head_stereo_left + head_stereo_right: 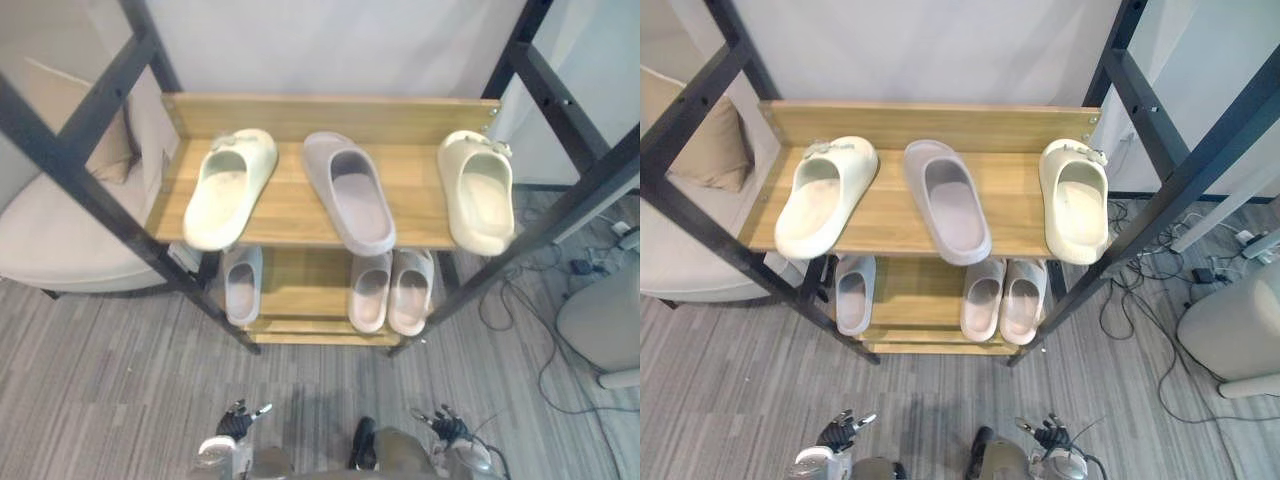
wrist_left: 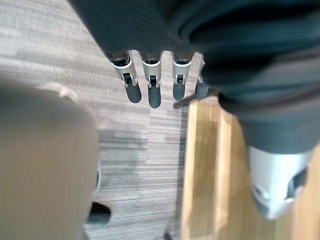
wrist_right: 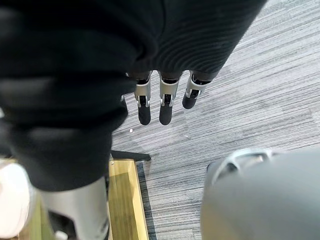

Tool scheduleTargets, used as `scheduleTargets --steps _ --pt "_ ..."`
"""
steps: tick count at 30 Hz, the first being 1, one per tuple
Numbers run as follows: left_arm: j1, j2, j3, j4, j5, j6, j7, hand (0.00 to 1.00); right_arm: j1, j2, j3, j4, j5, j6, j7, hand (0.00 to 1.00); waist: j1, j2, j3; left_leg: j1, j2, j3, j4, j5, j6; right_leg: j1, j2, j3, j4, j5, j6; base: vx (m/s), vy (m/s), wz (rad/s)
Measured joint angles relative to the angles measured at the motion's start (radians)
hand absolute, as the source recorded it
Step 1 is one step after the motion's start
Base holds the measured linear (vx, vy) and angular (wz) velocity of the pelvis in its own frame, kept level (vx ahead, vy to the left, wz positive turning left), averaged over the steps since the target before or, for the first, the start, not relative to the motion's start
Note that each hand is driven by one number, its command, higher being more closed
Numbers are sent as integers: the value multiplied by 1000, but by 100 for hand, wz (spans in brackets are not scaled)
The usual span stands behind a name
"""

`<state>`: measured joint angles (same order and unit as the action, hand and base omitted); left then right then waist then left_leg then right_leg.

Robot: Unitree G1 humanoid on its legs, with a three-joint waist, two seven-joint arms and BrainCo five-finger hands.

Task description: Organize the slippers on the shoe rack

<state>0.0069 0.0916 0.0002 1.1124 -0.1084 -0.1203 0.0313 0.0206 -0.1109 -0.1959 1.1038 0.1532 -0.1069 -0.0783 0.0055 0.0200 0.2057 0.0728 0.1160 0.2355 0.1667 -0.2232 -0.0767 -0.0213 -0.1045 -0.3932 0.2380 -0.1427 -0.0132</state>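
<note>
A: What does the shoe rack [image 1: 290, 215] carry?
B: Up top, a left cream slipper [image 1: 230, 185], a grey slipper [image 1: 350, 190] and a right cream slipper [image 1: 478, 190], all apart. Below, a lone pale slipper [image 1: 242, 285] and a pale pair [image 1: 372, 290], their far ends hidden under the top board.
A: The hands?
B: The left hand [image 1: 235, 422] and right hand [image 1: 450, 425] are low over the floor, partly cut off, fingers straight, empty

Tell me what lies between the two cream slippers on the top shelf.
Between the left cream slipper and the right cream slipper lies one grey slipper, touching neither; both eye views show it.
</note>
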Motion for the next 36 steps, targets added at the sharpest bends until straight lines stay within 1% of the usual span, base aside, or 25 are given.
scheduleTargets --steps 1,2,4,5,6,8,9,10,11,12,13,14,15,16,17,19,22,26,28,30,31,33,34,36 --pt "3 -1 2 -1 -1 0 -1 0 0 -8 -1 7 -1 0 -1 0 2 6 -5 9 -1 -2 -7 22 -14 18 6 1 -21 2 7 131 13 7" --pt "5 4 1 0 2 0 0 0 1 -5 1 9 -1 0 -1 0 2 2 -15 4 -3 -6 -9 26 -15 31 8 -4 -53 9 20 146 37 12" --pt "4 5 1 0 8 1 -1 0 0 2 -2 10 1 -2 -2 0 0 -3 -15 -3 -8 -15 3 26 -15 45 5 -18 -79 18 33 126 42 29" --pt "-5 10 0 -1 10 0 -4 0 1 4 -2 13 2 -1 -2 0 0 -14 -8 -24 -13 -15 54 26 -15 63 -3 -31 -95 22 39 63 33 36" --pt "-13 13 1 0 10 2 -11 0 4 5 -1 15 2 -1 -3 0 1 -20 -5 -47 -13 -13 117 26 -16 85 -9 -39 -110 28 45 41 27 37" --pt "-13 13 1 -1 9 1 -15 0 10 4 1 15 3 -1 -3 0 3 -21 -4 -71 -7 5 223 24 -18 131 -20 -42 -136 40 50 11 57 20" --pt "-13 12 2 -2 9 -1 -15 0 8 6 1 13 3 -1 -3 0 7 -22 1 -92 -1 7 276 8 -18 151 -31 -39 -143 44 47 -11 103 -1" --pt "-10 11 0 -1 10 -3 -14 0 8 6 0 11 3 -1 -3 0 9 -18 0 -92 7 10 254 -14 -12 153 -30 -35 -143 45 47 -25 122 -13" --pt "-11 0 -5 2 11 0 -16 0 4 -5 -1 9 4 -2 -3 0 2 18 -8 -83 30 -3 185 2 -9 150 -9 -30 -143 47 53 -33 103 -22" --pt "-9 -3 -10 7 10 2 -15 0 0 -7 -1 10 4 -2 -4 0 2 24 -10 -65 24 -9 153 -1 -14 148 -5 -21 -151 51 61 9 123 -21" --pt "-8 0 -22 8 11 1 -14 0 -3 1 2 5 4 -3 -3 0 -1 30 -14 -35 9 -3 87 0 -14 145 -5 -12 -175 58 72 32 117 -20" --pt "-9 4 -21 8 10 1 -15 0 -6 11 -2 7 6 -2 -3 0 -5 19 -7 -26 -1 2 49 9 -5 135 -9 -6 -182 63 76 15 111 -10" --pt "-11 7 -21 7 11 0 -14 0 -6 16 -5 6 6 -2 -3 0 -5 10 -5 -26 -7 4 37 21 -5 129 -15 -4 -183 68 76 -33 65 -5" --pt "-12 13 -22 9 11 1 -14 0 -4 24 -13 6 5 -2 -4 0 -6 -5 -9 -17 -19 3 6 40 0 128 -19 -3 -192 77 80 -54 28 -1" --pt "-11 14 -22 10 13 2 -14 0 0 28 -18 6 5 -2 -5 0 -6 -12 -12 -9 -25 5 -11 46 1 130 -21 0 -197 79 82 -35 8 -4" --pt "-11 17 -23 10 24 1 -14 0 2 32 -18 6 5 -2 -7 0 -6 -22 -12 19 -36 13 -44 64 5 143 -22 14 -209 88 83 -38 4 -12" --pt "-9 17 -33 11 30 1 -14 0 5 33 -11 -3 5 -3 -10 0 -7 -22 -13 37 -40 25 -62 70 8 147 -22 27 -210 93 84 -50 2 -12" --pt "-11 20 -54 12 29 1 -11 0 45 34 50 -149 6 -4 -21 0 -15 -24 -14 38 -47 34 -110 106 13 116 -20 46 -210 109 79 -76 -18 -10" --pt "-11 23 -68 11 30 1 -7 0 81 33 78 -261 6 -5 -26 0 -17 -26 -15 41 -48 37 -122 115 12 110 -18 52 -209 114 74 -73 -21 -12" --pt "-11 23 -79 10 32 0 13 0 141 33 109 -447 -8 -10 -39 0 -19 -32 -19 53 -48 60 -130 119 12 105 -11 78 -209 121 68 -70 -8 -28" --pt "-10 23 -82 10 38 0 14 0 157 32 116 -498 -15 -12 -43 0 -20 -34 -21 53 -47 61 -130 119 12 104 -11 80 -209 121 68 -65 -12 -16" --pt "-10 25 -108 8 49 -2 16 0 221 34 121 -688 -58 -25 -50 0 -26 -40 -25 51 -47 65 -132 123 14 95 -10 86 -208 125 67 -58 -16 -8" --pt "-10 25 -109 8 49 -2 21 0 241 33 120 -740 -72 -27 -51 0 -27 -42 -28 51 -46 68 -135 125 14 89 -10 91 -207 126 67 -49 -17 -12" --pt "-7 27 -121 9 49 -3 29 0 298 39 117 -912 -108 -39 -59 0 -29 -43 -34 53 -46 71 -143 130 17 88 -11 95 -207 130 68 -29 -15 -7"
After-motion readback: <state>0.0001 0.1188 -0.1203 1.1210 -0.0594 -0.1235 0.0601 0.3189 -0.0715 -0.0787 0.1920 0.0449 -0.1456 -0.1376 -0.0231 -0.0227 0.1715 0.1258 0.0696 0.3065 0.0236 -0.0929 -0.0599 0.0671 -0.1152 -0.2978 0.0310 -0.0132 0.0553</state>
